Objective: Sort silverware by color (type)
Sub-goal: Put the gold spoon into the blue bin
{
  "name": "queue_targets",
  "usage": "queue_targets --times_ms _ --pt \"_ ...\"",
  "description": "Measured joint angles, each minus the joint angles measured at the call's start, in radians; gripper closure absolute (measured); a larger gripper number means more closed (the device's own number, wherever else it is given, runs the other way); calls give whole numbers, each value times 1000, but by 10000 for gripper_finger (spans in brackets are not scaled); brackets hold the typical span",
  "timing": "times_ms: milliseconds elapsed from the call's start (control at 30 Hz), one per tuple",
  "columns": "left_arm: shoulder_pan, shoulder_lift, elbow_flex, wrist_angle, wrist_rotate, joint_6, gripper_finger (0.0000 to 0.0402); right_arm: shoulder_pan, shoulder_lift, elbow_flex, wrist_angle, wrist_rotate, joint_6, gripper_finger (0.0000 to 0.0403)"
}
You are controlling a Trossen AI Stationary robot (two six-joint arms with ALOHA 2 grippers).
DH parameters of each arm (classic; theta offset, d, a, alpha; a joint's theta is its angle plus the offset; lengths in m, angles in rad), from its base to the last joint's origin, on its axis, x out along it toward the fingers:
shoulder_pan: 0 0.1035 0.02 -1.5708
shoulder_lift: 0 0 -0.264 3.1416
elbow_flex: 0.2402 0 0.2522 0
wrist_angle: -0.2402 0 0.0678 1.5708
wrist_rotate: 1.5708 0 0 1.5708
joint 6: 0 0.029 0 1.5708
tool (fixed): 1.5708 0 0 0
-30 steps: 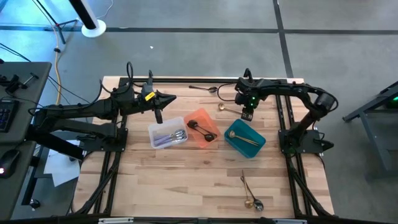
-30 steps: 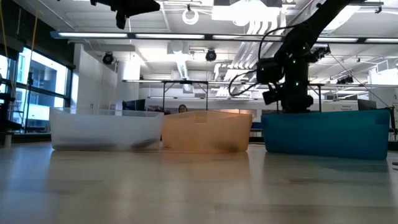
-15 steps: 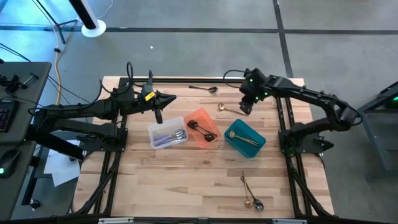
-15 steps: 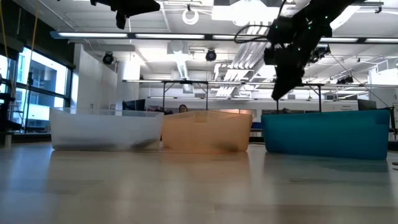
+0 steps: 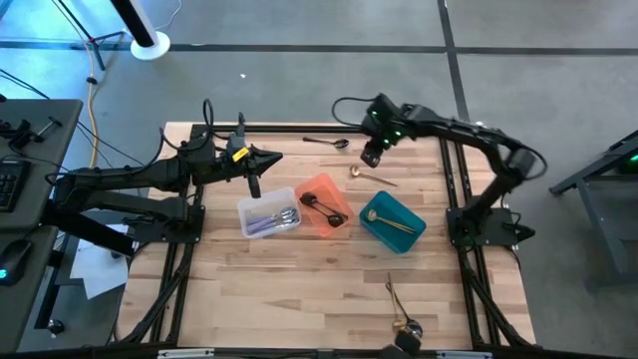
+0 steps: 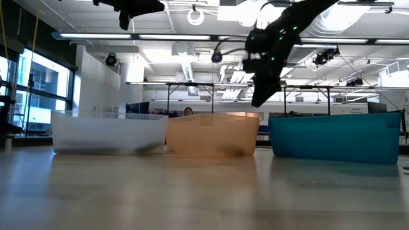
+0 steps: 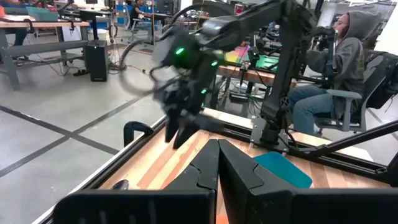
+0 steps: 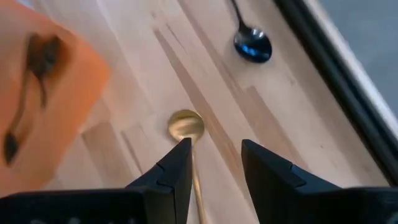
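Observation:
The silverware is spread about. A gold spoon (image 5: 367, 176) lies flat on the table near the far edge, its bowl (image 8: 185, 124) ahead of my right gripper. A black spoon (image 5: 329, 143) lies by the far rail. Silver pieces (image 5: 273, 217) rest in the clear bin, black pieces (image 5: 324, 207) in the orange bin, and a gold spoon (image 5: 391, 221) in the teal bin. My right gripper (image 5: 371, 158) hovers part open well above the gold spoon. My left gripper (image 5: 254, 185) is shut, raised over the clear bin's far edge.
The clear bin (image 5: 251, 207), orange bin (image 5: 317, 183) and teal bin (image 5: 411, 235) stand in a row mid-table. More cutlery (image 5: 399, 304) lies near the near edge on the right. A seated person (image 7: 339, 68) is beyond the table's right side.
My right gripper has swung up from low over the table beyond the teal bin toward the table's far edge and to the left, turning as it went, and now stands over the gold spoon on the table. The bins and cutlery have stayed where they were.

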Motion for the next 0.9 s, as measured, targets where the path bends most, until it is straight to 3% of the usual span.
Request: queue_targets --times_ms 167,367,900 --pt "0 0 0 0 3 0 401 0 145 84 -113 1 -30 279" --pt "0 0 0 0 6 0 401 8 231 43 -153 0 -31 279" --pt "0 0 0 0 7 -17 401 29 252 29 -67 -1 22 279"
